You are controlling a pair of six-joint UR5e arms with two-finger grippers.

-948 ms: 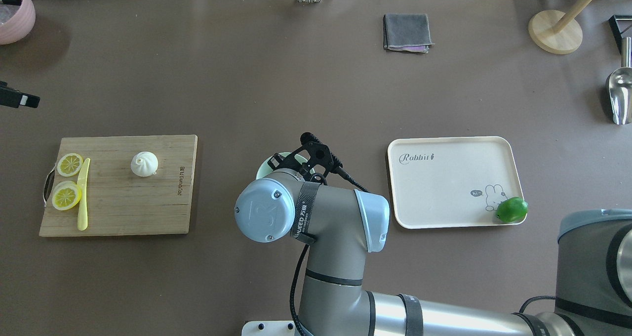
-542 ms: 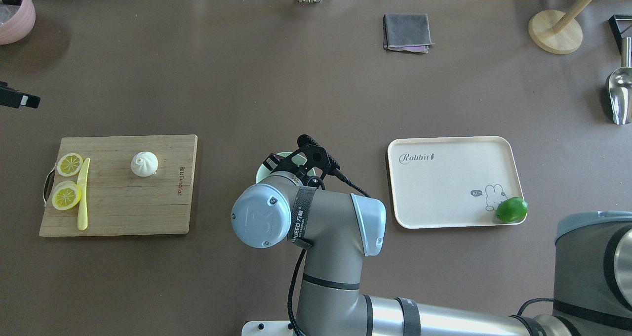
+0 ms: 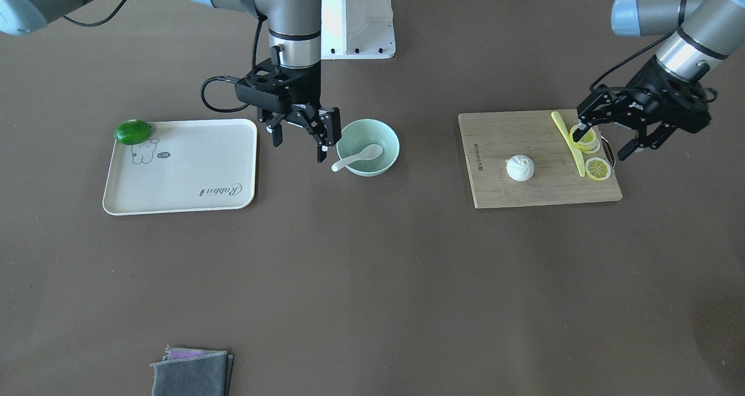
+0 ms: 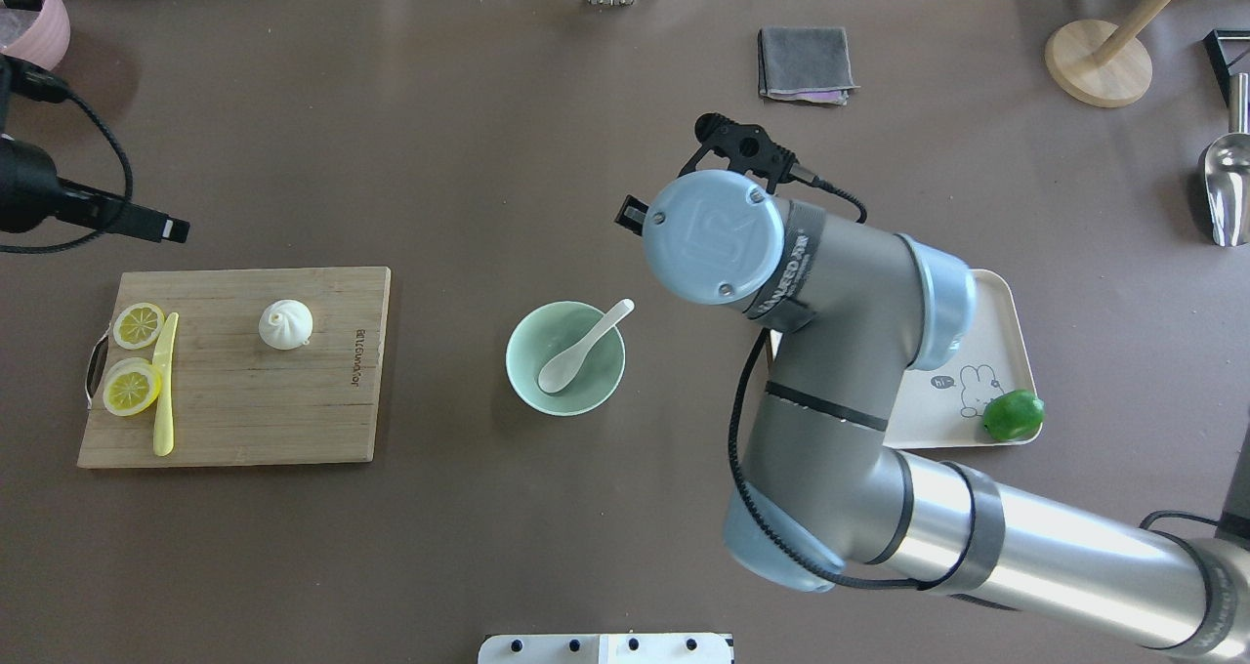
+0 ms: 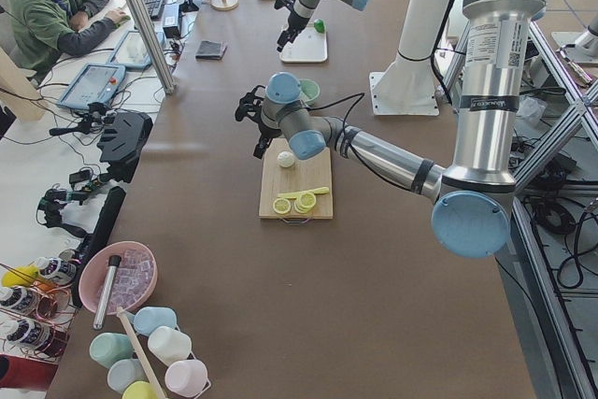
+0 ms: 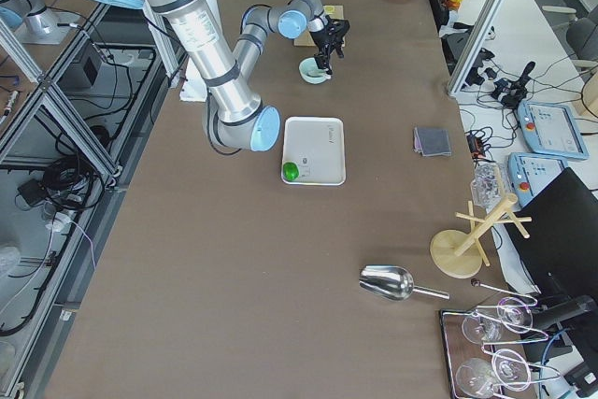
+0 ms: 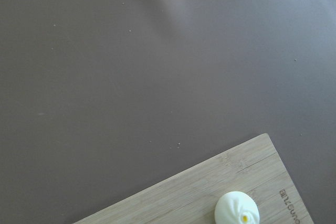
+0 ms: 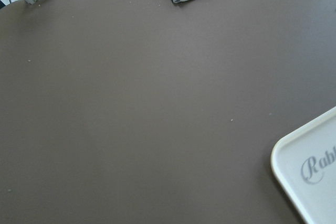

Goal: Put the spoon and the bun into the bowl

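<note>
The white spoon (image 4: 584,347) lies in the mint-green bowl (image 4: 518,371) with its handle over the rim; both also show in the front view, spoon (image 3: 356,157) and bowl (image 3: 385,131). The white pleated bun (image 4: 285,324) sits on the wooden cutting board (image 4: 244,410) and shows in the left wrist view (image 7: 237,209). In the front view my right gripper (image 3: 300,145) is open and empty beside the bowl. In the overhead view its fingers are hidden under the wrist. My left gripper (image 3: 602,142) is open and empty over the board's lemon end.
Two lemon slices (image 4: 137,324) and a yellow knife (image 4: 164,381) lie on the board's left end. A cream tray (image 4: 986,288) holds a lime (image 4: 1013,416). A grey cloth (image 4: 806,63), a wooden stand (image 4: 1099,63), a metal scoop (image 4: 1226,190) and a pink bowl (image 4: 34,20) sit along the table's edges.
My right arm has drawn away from over the bowl, towards the far right, and the spoon now shows lying in the bowl. My left arm has come in at the left edge.
</note>
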